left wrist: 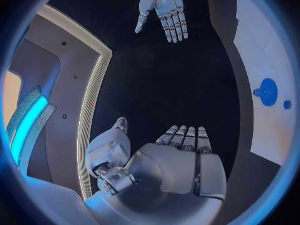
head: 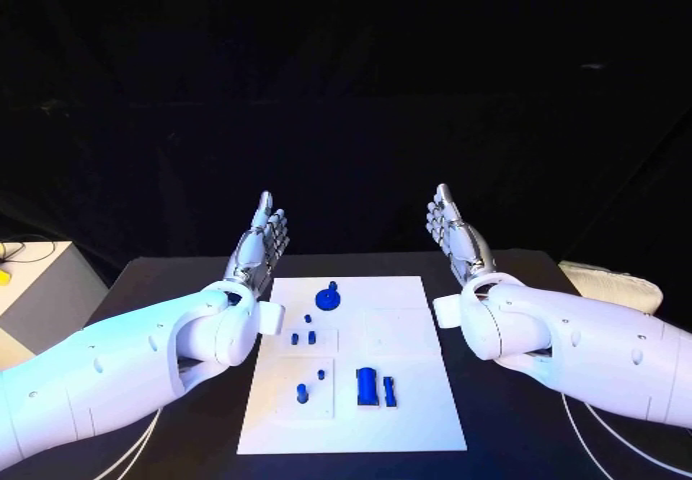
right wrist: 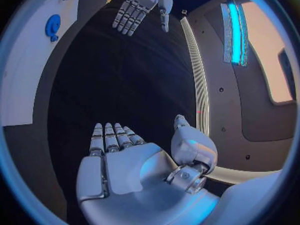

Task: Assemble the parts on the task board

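The white task board (head: 411, 340) lies flat in the middle of the black table. A round blue part (head: 330, 297) stands near its far edge, small blue studs (head: 300, 337) sit mid-board, and two taller blue blocks (head: 375, 387) stand near the front beside further studs (head: 303, 391). My left hand (head: 258, 245) is raised off the board's far left corner, fingers straight and together, holding nothing. My right hand (head: 459, 240) mirrors it off the far right corner, also empty. The left wrist view shows the left hand (left wrist: 181, 160), the right hand (left wrist: 164, 10) and the round part (left wrist: 268, 91); the right wrist view shows the right hand (right wrist: 134, 160) and the left hand (right wrist: 140, 5).
A pale box (head: 36, 280) stands off the table's left side, and a white object (head: 613, 285) lies at the right edge. Bare black table (head: 173, 280) runs along both sides of the board.
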Robot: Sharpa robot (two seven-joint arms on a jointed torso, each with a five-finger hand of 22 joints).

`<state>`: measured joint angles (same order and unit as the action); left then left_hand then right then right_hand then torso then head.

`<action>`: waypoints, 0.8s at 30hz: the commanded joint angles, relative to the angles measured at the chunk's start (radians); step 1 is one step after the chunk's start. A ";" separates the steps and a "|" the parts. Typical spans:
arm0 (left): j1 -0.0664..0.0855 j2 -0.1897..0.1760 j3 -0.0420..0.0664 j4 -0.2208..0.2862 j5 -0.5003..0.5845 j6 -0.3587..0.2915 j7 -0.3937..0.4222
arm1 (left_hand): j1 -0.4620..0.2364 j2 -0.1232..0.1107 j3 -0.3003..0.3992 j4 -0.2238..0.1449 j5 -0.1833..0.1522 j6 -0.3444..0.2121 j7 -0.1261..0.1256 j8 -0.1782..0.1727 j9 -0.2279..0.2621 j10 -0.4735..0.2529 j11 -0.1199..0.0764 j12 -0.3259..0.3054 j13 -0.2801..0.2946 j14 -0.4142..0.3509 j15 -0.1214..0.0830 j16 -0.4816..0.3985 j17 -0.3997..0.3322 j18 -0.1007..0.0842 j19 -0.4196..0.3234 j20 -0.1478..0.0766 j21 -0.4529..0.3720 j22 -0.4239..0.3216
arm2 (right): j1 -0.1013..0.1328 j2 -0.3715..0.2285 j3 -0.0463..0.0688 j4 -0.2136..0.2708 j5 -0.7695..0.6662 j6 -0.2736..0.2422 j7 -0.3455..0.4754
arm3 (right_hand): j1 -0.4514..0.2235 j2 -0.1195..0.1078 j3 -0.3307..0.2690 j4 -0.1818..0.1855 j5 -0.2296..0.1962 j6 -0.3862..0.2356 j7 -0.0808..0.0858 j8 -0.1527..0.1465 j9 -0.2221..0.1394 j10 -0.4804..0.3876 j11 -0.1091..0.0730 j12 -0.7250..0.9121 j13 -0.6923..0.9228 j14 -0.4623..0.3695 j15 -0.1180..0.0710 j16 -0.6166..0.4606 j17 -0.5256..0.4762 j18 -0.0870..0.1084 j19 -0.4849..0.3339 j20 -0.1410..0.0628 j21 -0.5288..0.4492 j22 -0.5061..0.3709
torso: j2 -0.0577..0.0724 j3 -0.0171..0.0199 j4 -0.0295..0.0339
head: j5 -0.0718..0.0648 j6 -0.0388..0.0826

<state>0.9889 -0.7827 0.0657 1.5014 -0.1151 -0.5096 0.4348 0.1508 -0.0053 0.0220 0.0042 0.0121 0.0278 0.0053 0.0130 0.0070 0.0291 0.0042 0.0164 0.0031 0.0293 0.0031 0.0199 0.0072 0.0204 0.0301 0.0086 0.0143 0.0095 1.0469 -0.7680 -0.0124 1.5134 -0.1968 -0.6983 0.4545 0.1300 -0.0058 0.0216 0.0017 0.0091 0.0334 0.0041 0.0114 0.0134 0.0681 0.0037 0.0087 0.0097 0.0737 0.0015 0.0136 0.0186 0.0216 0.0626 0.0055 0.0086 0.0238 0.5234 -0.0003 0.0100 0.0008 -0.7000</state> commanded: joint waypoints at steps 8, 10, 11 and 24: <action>0.061 0.003 -0.065 0.068 0.115 -0.260 0.085 | -0.151 0.005 -0.022 -0.004 -0.012 -0.028 -0.005 -0.013 -0.007 -0.029 -0.004 -0.016 -0.003 -0.029 -0.003 -0.020 -0.007 -0.020 -0.030 -0.009 -0.014 -0.010 | 0.003 -0.012 0.012 0.057 0.197 -0.072 0.065 | -0.130 0.006 -0.022 -0.002 -0.009 -0.033 -0.004 -0.011 -0.013 -0.068 -0.004 -0.009 -0.010 -0.074 -0.001 -0.014 -0.019 -0.022 -0.063 -0.006 -0.009 -0.024 | 0.021 0.0003 -0.0099 | -0.001 0.099; 0.061 0.003 -0.066 0.069 0.115 -0.260 0.085 | -0.151 0.005 -0.022 -0.004 -0.012 -0.028 -0.005 -0.013 -0.007 -0.029 -0.004 -0.016 -0.003 -0.029 -0.003 -0.020 -0.007 -0.020 -0.030 -0.009 -0.014 -0.010 | 0.003 -0.012 0.012 0.057 0.197 -0.072 0.065 | -0.130 0.006 -0.022 -0.002 -0.009 -0.033 -0.004 -0.011 -0.013 -0.068 -0.004 -0.009 -0.010 -0.074 -0.001 -0.014 -0.019 -0.022 -0.063 -0.006 -0.009 -0.024 | 0.021 0.0003 -0.0100 | -0.001 0.100; 0.061 0.003 -0.066 0.069 0.115 -0.260 0.085 | -0.151 0.005 -0.022 -0.004 -0.012 -0.028 -0.005 -0.013 -0.007 -0.029 -0.004 -0.016 -0.003 -0.029 -0.003 -0.020 -0.007 -0.020 -0.030 -0.009 -0.014 -0.010 | 0.003 -0.012 0.012 0.057 0.197 -0.072 0.065 | -0.130 0.006 -0.022 -0.002 -0.009 -0.033 -0.004 -0.011 -0.013 -0.068 -0.004 -0.009 -0.010 -0.074 -0.001 -0.014 -0.019 -0.022 -0.063 -0.006 -0.009 -0.024 | 0.021 0.0003 -0.0100 | -0.001 0.100; 0.061 0.003 -0.066 0.069 0.115 -0.260 0.085 | -0.151 0.005 -0.022 -0.004 -0.012 -0.028 -0.005 -0.013 -0.007 -0.029 -0.004 -0.016 -0.003 -0.029 -0.003 -0.020 -0.007 -0.020 -0.030 -0.009 -0.014 -0.010 | 0.003 -0.012 0.012 0.057 0.197 -0.072 0.065 | -0.130 0.006 -0.022 -0.002 -0.009 -0.033 -0.004 -0.011 -0.013 -0.068 -0.004 -0.009 -0.010 -0.074 -0.001 -0.014 -0.019 -0.022 -0.063 -0.006 -0.009 -0.024 | 0.021 0.0003 -0.0100 | -0.001 0.100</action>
<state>1.0482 -0.7816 -0.0007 1.5672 -0.0046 -0.7574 0.4983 0.0064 0.0010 0.0055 -0.0013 0.0036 0.0052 -0.0002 0.0034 0.0009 0.0037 0.0000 0.0065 0.0009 0.0036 0.0002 0.0033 0.0009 0.0206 0.0034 0.0002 0.0035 0.0009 1.0497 -0.7798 -0.0008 1.5681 -0.0025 -0.7699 0.4984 0.0052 0.0002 0.0041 0.0000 0.0053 0.0038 -0.0003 0.0034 0.0010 0.0050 -0.0004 0.0050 0.0009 0.0050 -0.0002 0.0060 0.0009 0.0061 0.0047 0.0003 0.0048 0.0010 0.5441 0.0000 0.0000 0.0001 -0.6001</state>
